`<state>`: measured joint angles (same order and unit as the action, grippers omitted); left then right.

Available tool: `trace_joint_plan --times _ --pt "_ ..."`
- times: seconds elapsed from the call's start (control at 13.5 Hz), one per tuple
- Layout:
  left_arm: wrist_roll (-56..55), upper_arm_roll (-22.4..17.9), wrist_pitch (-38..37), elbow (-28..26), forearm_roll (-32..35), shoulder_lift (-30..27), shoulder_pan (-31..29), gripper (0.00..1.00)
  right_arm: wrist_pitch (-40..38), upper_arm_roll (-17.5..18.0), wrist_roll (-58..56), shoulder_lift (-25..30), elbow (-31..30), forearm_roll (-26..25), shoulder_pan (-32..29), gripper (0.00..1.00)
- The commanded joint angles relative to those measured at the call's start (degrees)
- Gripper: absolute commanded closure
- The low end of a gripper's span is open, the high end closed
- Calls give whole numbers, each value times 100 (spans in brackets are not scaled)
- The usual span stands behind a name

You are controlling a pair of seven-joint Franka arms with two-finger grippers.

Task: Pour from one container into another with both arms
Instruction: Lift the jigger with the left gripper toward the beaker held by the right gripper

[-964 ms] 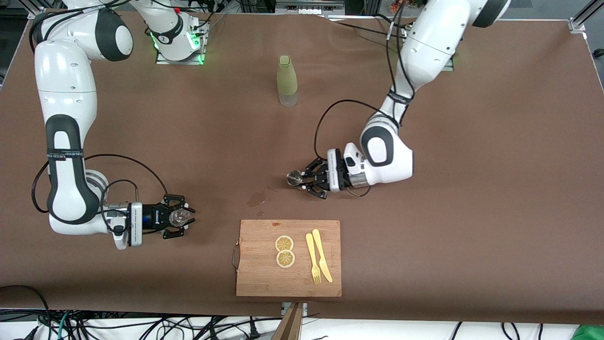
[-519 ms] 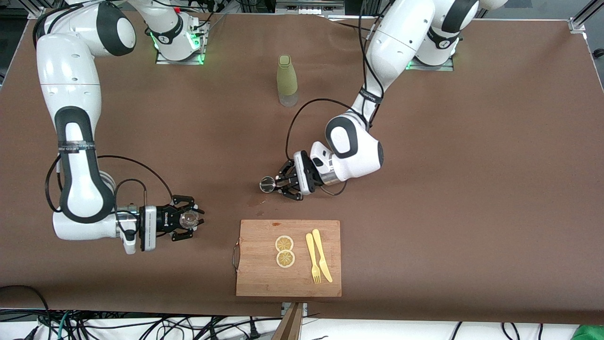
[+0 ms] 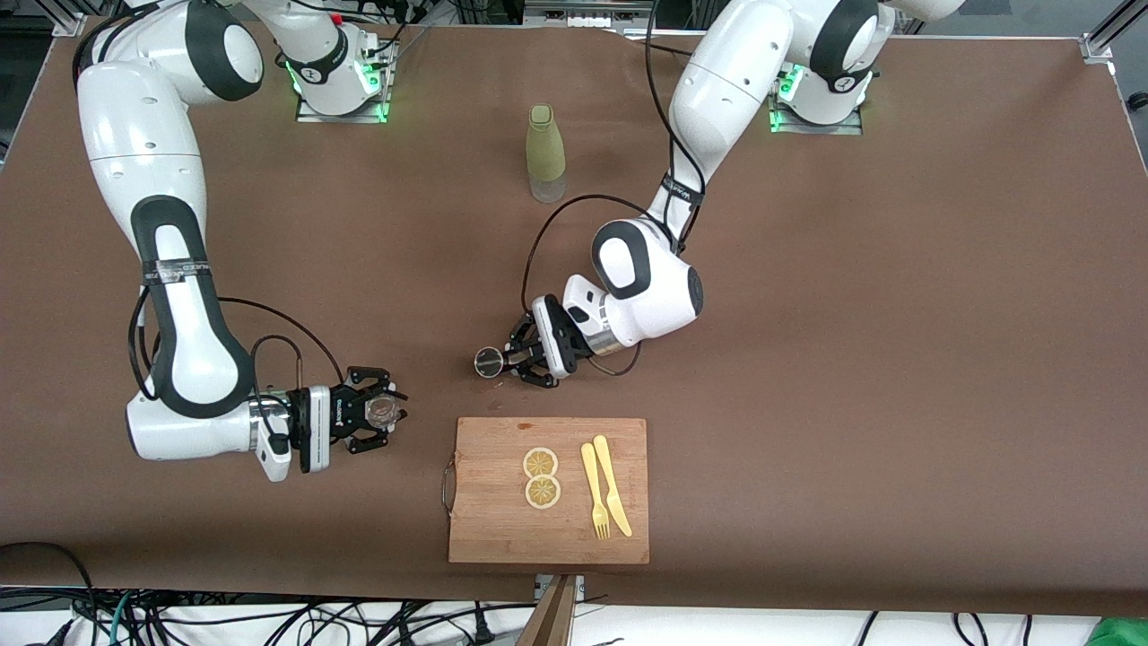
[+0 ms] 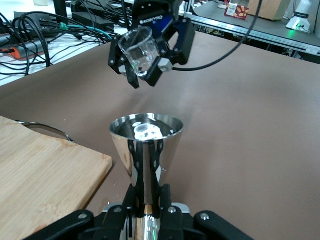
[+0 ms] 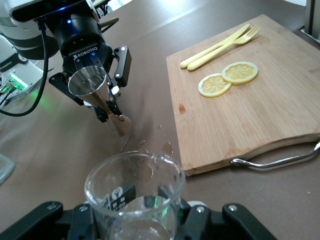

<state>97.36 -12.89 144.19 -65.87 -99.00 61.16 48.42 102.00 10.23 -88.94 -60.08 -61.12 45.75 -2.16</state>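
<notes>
Now left end effector [image 3: 504,360] grips shiny hourglass jigger [image 3: 489,361]; right end effector [image 3: 384,414] grips clear glass [image 3: 383,411].

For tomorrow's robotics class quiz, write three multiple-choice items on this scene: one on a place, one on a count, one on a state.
1. Where do the lemon slices lie?
A. On the cutting board
B. Beside the green bottle
C. In the glass

2. How many lemon slices are there?
A. One
B. Two
C. Four

3. What does the left gripper hold?
A. Nothing, fingers open
B. The fork
C. The jigger

Answers: 1 A, both slices rest on the board beside the fork and knife; 2 B, two rounds show; 3 C, its fingers are shut on the jigger, while the right gripper holds the glass.
</notes>
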Motion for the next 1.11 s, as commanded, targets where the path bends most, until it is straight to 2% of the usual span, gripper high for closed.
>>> trace_joint_plan --times 0.0,0.07,0.3,0.67,0.82,1.04 --pt "-357 -187 275 496 -146 291 246 100 -31 225 324 93 73 -372 -13 70" --pt "-515 -205 450 583 -137 361 342 100 -57 234 324 93 134 -417 -13 70" --pt "-1121 -617 558 953 -146 669 615 100 -224 348 342 163 144 -444 -13 69" --pt "-1211 -653 593 953 -146 766 695 100 -470 357 377 199 188 -470 14 69" --pt "-1211 -662 593 962 -146 766 695 100 -707 418 517 216 310 -768 23 69" --pt "-1211 -680 593 962 -146 783 695 100 -725 699 781 217 346 -1277 14 69"
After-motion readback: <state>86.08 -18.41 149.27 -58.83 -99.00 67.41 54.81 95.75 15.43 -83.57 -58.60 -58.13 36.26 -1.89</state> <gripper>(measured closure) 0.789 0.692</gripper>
